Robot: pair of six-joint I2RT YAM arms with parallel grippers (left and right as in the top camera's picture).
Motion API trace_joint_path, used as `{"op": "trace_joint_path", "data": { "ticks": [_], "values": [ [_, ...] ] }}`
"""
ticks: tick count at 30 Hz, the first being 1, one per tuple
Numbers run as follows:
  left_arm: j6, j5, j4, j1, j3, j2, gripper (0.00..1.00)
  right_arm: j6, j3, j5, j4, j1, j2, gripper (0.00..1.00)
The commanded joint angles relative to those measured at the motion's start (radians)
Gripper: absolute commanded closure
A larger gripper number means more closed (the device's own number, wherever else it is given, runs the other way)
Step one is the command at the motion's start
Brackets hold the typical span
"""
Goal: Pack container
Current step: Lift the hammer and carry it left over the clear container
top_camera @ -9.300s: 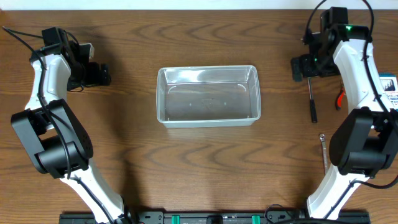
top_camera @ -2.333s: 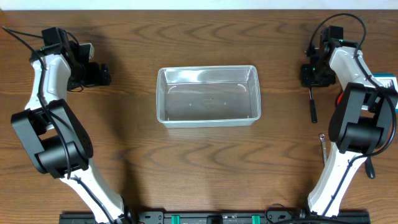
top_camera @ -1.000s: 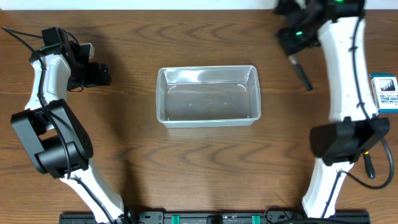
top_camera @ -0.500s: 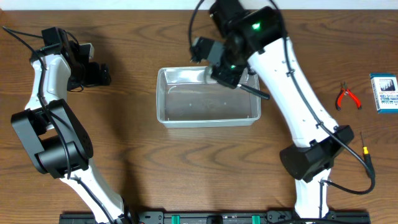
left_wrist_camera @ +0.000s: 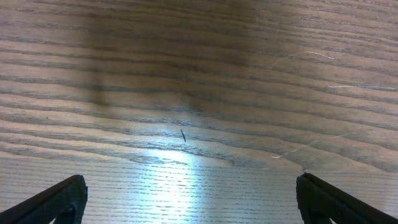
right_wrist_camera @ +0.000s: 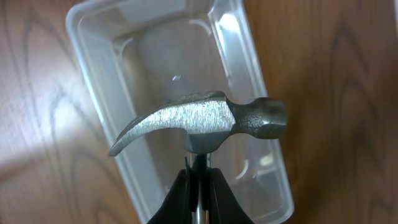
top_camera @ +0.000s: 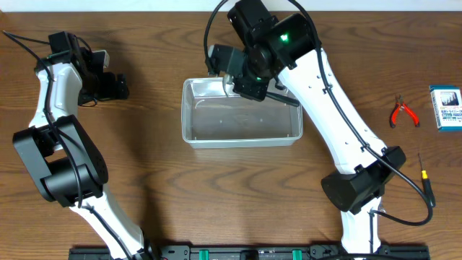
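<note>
Wood-grain table (top_camera: 216,195) fills every view, and the action sits at its middle. Right gripper (right_wrist_camera: 198,171) has its jaws pinched narrow on the neck of a claw hammer (right_wrist_camera: 205,121), just under the steel head, which hangs above the open container (right_wrist_camera: 245,56). The clear tub rests on the tabletop, centred between the two arms, with nothing in it that shows. From overhead the dark handle (top_camera: 285,100) juts out sideways from the grip toward the tub's right wall, its tip about over the rim. That is where trouble probably lies. A thin pinch so near the head leaves the long handle free to swing, so the hammer could pivot or slip in the jaws. Let go from this height, the heavy head may crack the thin plastic or shove the tub along the wood. If the handle stays over the rim, it may end up propped on the wall instead of lying flat inside. Left gripper (left_wrist_camera: 193,199) stands wide apart over bare wood at the far left, gripping nothing. Well off to the right lie the other pieces. Counted: one hammer, one container, one pair of red-handled pliers (top_camera: 403,113), one small blue-and-white box (top_camera: 447,108), one slim tool, likely a screwdriver (top_camera: 424,175), and two grippers.
</note>
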Motion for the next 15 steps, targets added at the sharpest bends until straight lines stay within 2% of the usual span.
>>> {"op": "trace_joint_path", "data": {
  "ticks": [1,15],
  "values": [
    [0.006,-0.009,0.001,0.000,-0.004,0.005,0.02,-0.019,-0.004,-0.016,0.016,0.010,0.003,0.99],
    [0.006,-0.009,0.001,0.000,-0.004,0.005,0.02,-0.109,-0.004,-0.016,0.111,0.010,0.137,0.97]
  ]
}}
